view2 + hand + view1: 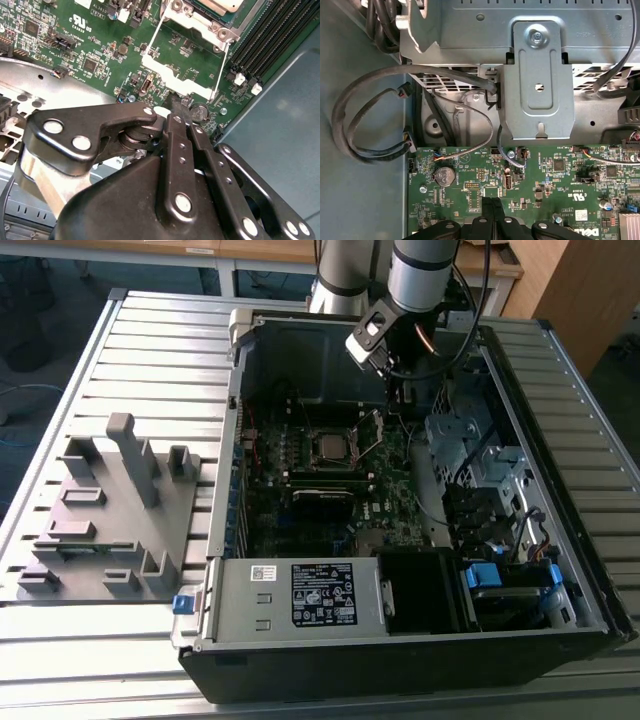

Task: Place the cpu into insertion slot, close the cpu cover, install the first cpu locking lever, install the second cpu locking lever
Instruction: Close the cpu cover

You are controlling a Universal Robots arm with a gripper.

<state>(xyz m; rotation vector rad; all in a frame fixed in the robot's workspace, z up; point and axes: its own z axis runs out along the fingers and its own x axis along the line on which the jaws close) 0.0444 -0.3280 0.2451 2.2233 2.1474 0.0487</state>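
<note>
The cpu (328, 447) lies flat in the insertion slot (310, 457) in the middle of the motherboard; one corner of it also appears in the second wrist view (220, 5). The cpu cover (372, 432) is swung open and tilts up on the exterior view's right of the socket. In the second wrist view the cover (182, 85) is a silvery frame with green board visible through its opening and thin wire levers (154, 42) along its sides. My gripper (176, 109) is shut, its tips right at the cover's free edge, above the board (489, 206), with nothing visibly between the fingers.
A coin battery (443, 176) sits beside the fingertips. Looped black cables (365, 125) and a grey metal bracket (537, 85) lie behind. Memory slots (265, 40) run past the socket. A drive cage (470, 440), a power supply (300, 595) and a grey fixture tray (110, 510) surround the board.
</note>
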